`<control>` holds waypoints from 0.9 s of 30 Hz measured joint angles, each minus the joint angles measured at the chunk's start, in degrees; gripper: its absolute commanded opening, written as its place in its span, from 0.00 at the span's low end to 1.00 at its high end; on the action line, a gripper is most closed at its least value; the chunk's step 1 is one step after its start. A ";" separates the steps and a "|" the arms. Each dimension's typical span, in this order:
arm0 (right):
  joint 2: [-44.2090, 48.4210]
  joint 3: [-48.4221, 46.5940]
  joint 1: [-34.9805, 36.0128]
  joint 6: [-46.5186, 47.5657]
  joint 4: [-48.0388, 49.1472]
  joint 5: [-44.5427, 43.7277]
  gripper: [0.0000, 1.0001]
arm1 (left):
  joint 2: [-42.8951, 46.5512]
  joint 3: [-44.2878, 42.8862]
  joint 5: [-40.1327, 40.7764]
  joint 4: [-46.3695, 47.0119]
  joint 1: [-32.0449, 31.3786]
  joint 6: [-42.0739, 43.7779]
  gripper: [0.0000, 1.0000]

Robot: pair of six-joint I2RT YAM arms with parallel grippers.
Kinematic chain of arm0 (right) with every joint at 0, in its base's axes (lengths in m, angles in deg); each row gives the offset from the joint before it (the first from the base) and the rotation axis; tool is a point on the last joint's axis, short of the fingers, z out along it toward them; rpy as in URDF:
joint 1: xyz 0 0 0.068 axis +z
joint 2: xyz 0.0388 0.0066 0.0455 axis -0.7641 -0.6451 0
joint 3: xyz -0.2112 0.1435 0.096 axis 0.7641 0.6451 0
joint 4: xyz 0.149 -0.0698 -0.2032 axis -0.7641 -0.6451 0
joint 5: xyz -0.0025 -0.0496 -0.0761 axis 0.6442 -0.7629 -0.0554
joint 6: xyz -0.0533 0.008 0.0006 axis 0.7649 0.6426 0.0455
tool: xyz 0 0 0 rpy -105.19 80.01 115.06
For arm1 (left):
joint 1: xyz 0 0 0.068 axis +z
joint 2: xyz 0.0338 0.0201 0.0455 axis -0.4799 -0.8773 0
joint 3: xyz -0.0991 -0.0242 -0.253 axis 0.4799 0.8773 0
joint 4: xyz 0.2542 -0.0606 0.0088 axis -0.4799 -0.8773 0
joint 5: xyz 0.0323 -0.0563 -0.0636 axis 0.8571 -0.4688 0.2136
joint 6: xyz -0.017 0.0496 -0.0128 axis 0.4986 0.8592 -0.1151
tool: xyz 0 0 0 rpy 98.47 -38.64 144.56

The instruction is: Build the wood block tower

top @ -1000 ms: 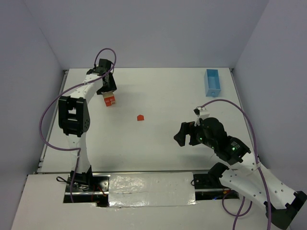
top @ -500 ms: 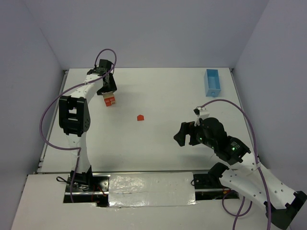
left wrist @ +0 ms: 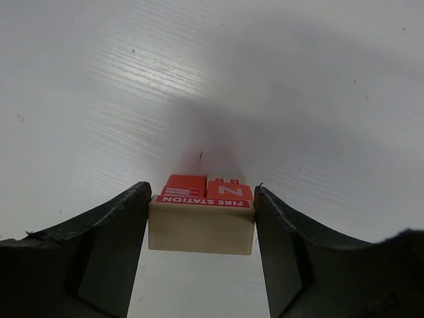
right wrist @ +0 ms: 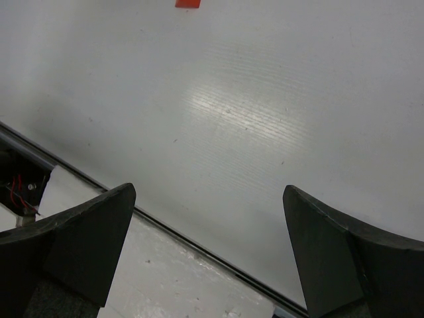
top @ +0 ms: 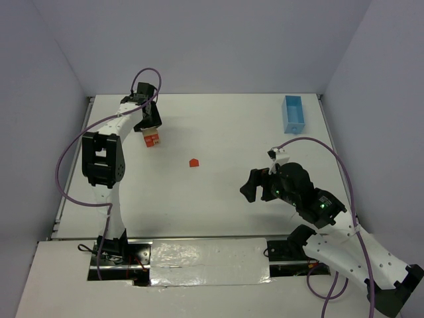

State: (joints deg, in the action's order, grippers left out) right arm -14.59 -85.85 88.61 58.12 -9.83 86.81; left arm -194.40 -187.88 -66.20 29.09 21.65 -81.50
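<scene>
The left hand (left wrist: 201, 199) is closed on a small cluster of blocks at the far left of the white table (top: 218, 126). In the left wrist view its two dark fingers (left wrist: 112, 252) press against the ends of a pale tan wooden bar (left wrist: 201, 230) whose top edge carries a red strip lettered "FIRE STATION". Two red-orange blocks (left wrist: 186, 183) sit side by side just behind the bar and touching it, the right one marked with a white letter. Whether the cluster rests on the table or hangs just above it cannot be told from these views. From above, the same cluster (top: 153, 139) shows as a tan and red spot just below the end of the left arm.

A lone small red-orange block (top: 193, 162) with a peaked top lies near the middle of the table, well apart from the held cluster and from both arms. It also shows at the very top edge of the right wrist view (right wrist: 187, 3).

The right hand (right wrist: 209, 199) stands wide open and empty over bare table on the right side, its fingers (right wrist: 86, 238) far apart, pointing toward the middle.

A light-blue rectangular tray (top: 293, 114) sits at the far right corner, apart from everything else.
</scene>
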 measured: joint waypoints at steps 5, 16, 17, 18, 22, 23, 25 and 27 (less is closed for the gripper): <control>0.00 0.00 0.00 0.00 0.02 0.00 1.00 | 0.00 0.92 -0.02 0.04 0.00 0.00 0.80; 0.00 0.00 0.00 0.22 0.02 0.63 1.00 | 0.09 1.86 -0.04 0.02 0.00 0.04 0.94; 0.00 0.00 0.00 0.24 0.02 0.79 1.00 | 0.20 1.92 -0.09 0.09 -0.02 0.07 0.95; 0.00 0.00 0.00 0.26 0.00 0.87 1.00 | 0.52 2.21 -0.24 0.44 0.00 0.07 0.97; 0.00 0.00 0.00 0.42 0.02 1.29 1.00 | 2.23 2.75 -0.79 1.11 -0.02 0.00 0.99; 0.00 0.00 0.00 0.42 0.02 1.36 1.00 | 2.67 2.75 -0.92 1.18 -0.02 0.00 1.00; 0.00 0.00 0.00 0.42 0.02 1.46 1.00 | 3.52 2.75 -1.14 1.31 -0.04 0.04 0.99; 0.00 0.00 0.00 0.42 0.02 1.46 1.00 | 4.66 2.75 -1.22 1.40 -0.35 0.13 0.99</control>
State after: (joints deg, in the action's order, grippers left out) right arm -14.59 -85.85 88.61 58.54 -9.81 88.28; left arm -189.75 -185.13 -67.42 30.49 21.30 -81.37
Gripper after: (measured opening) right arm 0.997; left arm 0.994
